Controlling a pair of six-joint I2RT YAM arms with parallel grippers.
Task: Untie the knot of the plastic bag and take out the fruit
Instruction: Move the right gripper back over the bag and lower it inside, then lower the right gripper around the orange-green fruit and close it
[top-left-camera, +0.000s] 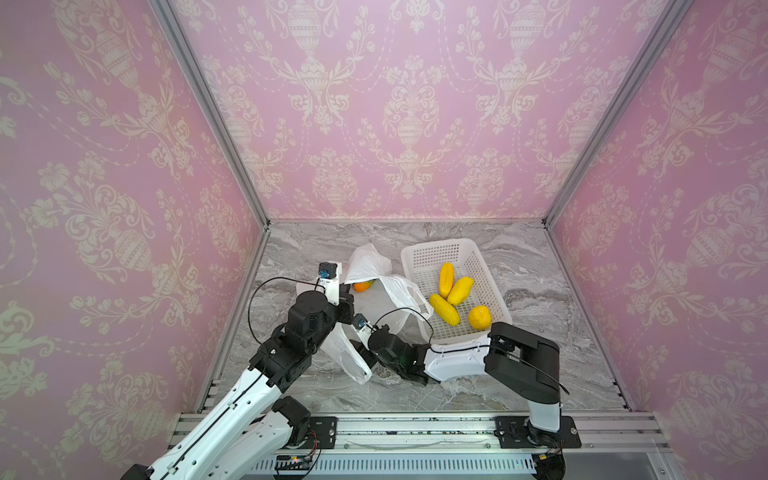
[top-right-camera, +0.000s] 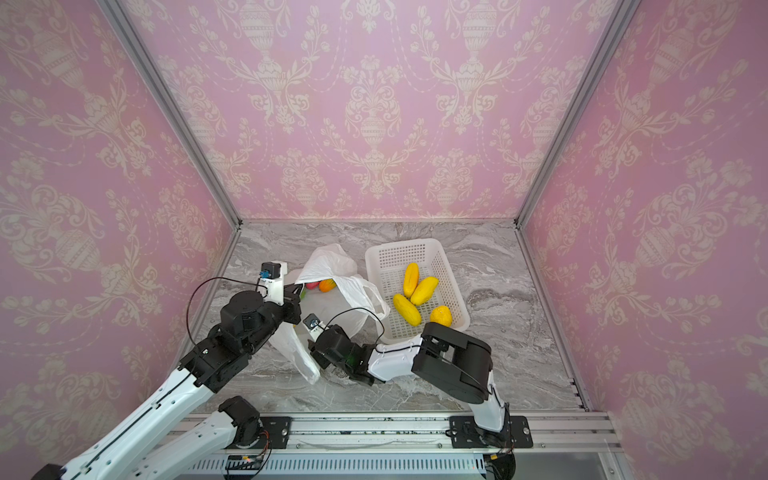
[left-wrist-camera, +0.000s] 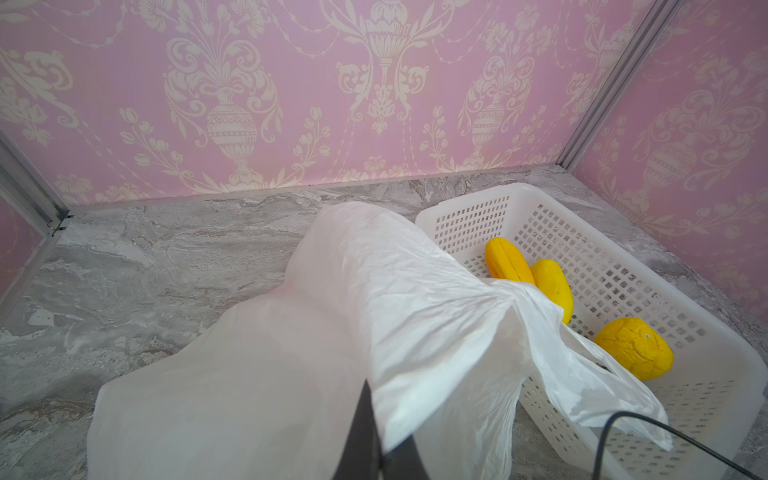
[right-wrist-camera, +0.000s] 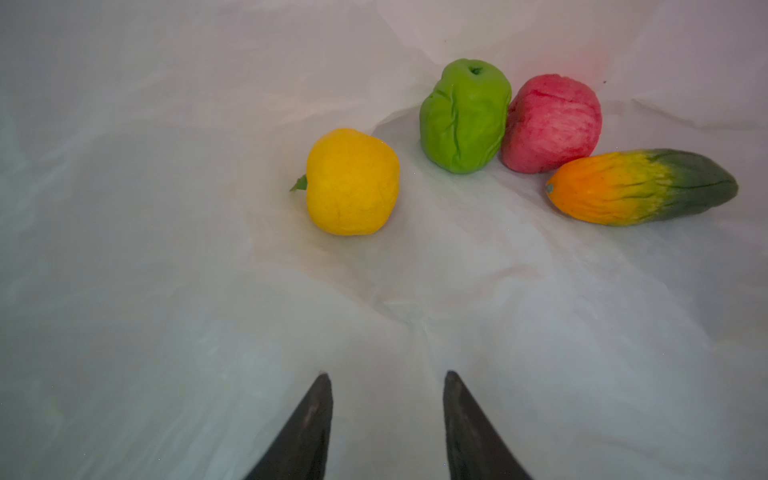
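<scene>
The yellow round fruit (right-wrist-camera: 352, 181) is lying on the inner floor of the plastic bag (top-left-camera: 368, 262), almost straight ahead of the right gripper (right-wrist-camera: 387, 376). A low fold of film and a stretch of bare plastic are lying between the two. The piece is nearly round, so no long axis is being offered; only a small green leaf stub is sticking out at one side.

Farther in, the green fruit (right-wrist-camera: 464, 116) and the red fruit (right-wrist-camera: 552, 123) are touching each other. The green-to-orange fruit (right-wrist-camera: 642, 187) is lying just beside the red one, its long axis set crosswise to the line of reach.

The right gripper's jaws are being held apart with nothing between them. The bag's mouth is being held up by the left gripper (left-wrist-camera: 380, 419), whose jaws are being pressed together on a pinch of film. No knot is being shown and the handles (left-wrist-camera: 623, 407) are hanging loose, so the untying is judged done.

Four yellow pieces (top-left-camera: 460, 291) are lying in the basket (top-left-camera: 436, 244), which is standing on the surface (top-left-camera: 540, 270) just beside the bag.

The right arm is judged the nearer one, and a short straight advance onto the yellow round fruit is being called for.
</scene>
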